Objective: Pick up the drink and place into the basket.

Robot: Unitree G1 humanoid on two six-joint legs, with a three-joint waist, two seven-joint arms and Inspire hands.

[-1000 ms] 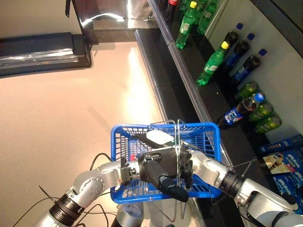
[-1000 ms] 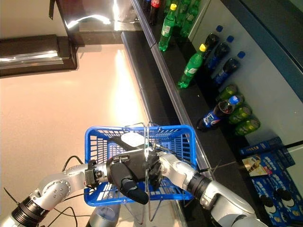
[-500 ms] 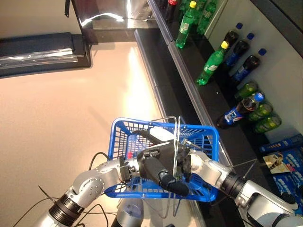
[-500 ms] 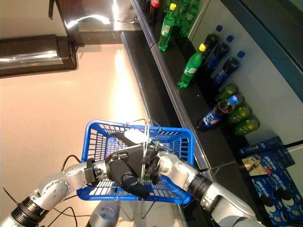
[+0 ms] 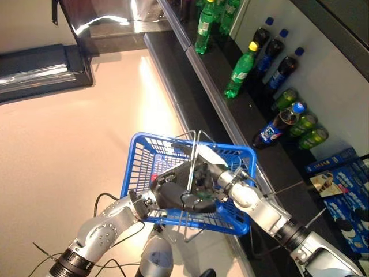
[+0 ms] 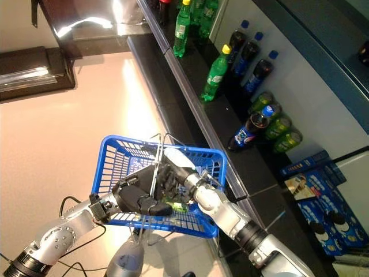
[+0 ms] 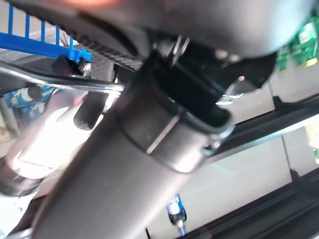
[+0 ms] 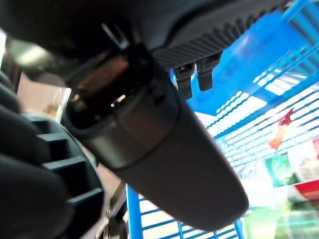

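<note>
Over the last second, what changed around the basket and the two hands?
The camera shifted. The right hand drew back up out of the blue basket, where a green drink now shows on the floor. The left hand stayed at the wire handles. Shelf bottles unchanged.

1. A glossy beige floor point(image 5: 69, 144) fills the left side, with bright light glare on it.
2. A dark shelf point(image 5: 230, 107) runs along the right, against a pale wall point(image 5: 340, 75).
3. A dark low platform point(image 5: 40, 69) lies at the far left.
</note>
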